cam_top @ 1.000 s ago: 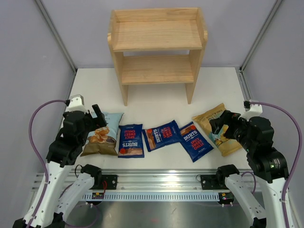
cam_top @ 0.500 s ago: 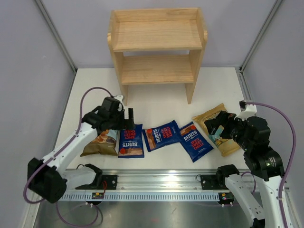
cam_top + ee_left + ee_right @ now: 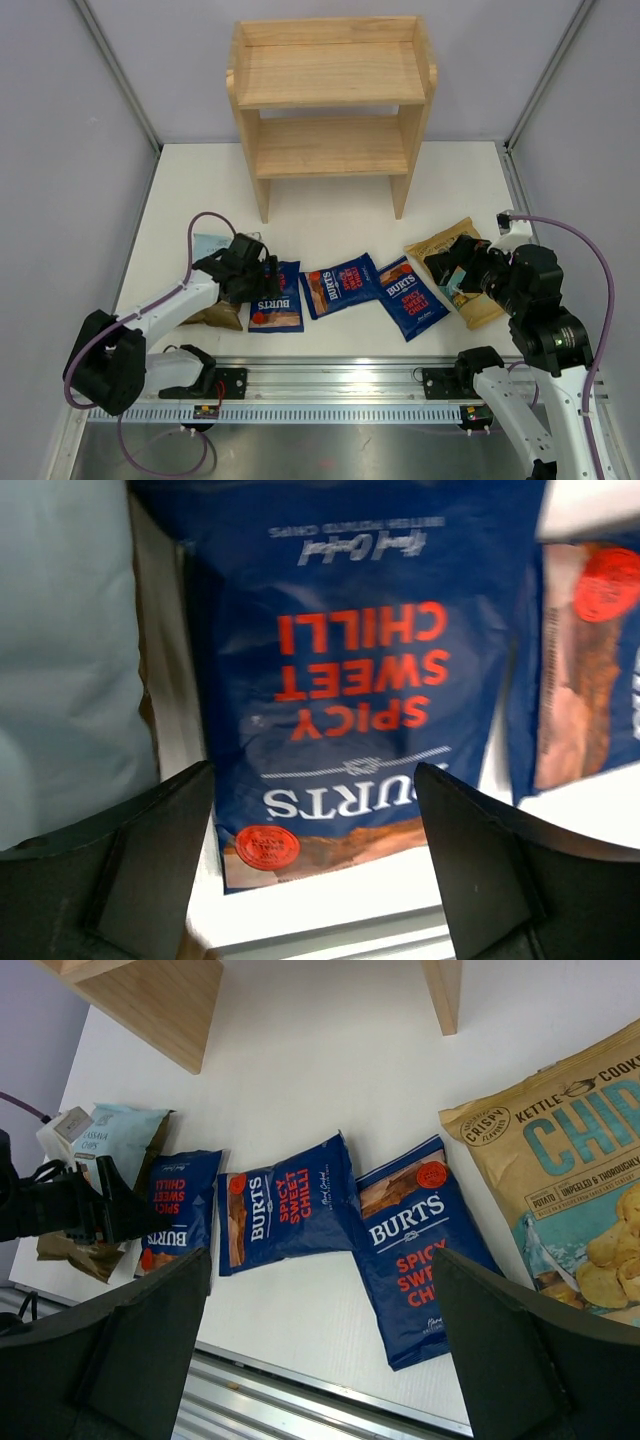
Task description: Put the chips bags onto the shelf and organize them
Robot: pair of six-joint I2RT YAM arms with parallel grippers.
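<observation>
Five chips bags are lying in a row on the near side of the table (image 3: pixel 330 215). Left to right:
- pale blue bag (image 3: pixel 208 245), partly under the left arm
- left Burts bag (image 3: pixel 277 300)
- middle Burts bag (image 3: pixel 340 284)
- right Burts bag (image 3: pixel 410 297)
- tan kettle chips bag (image 3: pixel 570 1180) at the right end

Left gripper (image 3: pixel 312 780) is hanging low over the left Burts bag. Its jaws are spread wide and its fingers (image 3: pixel 170 820) are spaced narrower than the bag's width. Cannot tell if it's touching.

Right gripper (image 3: pixel 445 268) is hovering over the kettle bag's left edge, jaws wide, gripping nothing.

Wooden two-tier shelf (image 3: pixel 330 90) is standing at the far side, well apart from the bags.
</observation>
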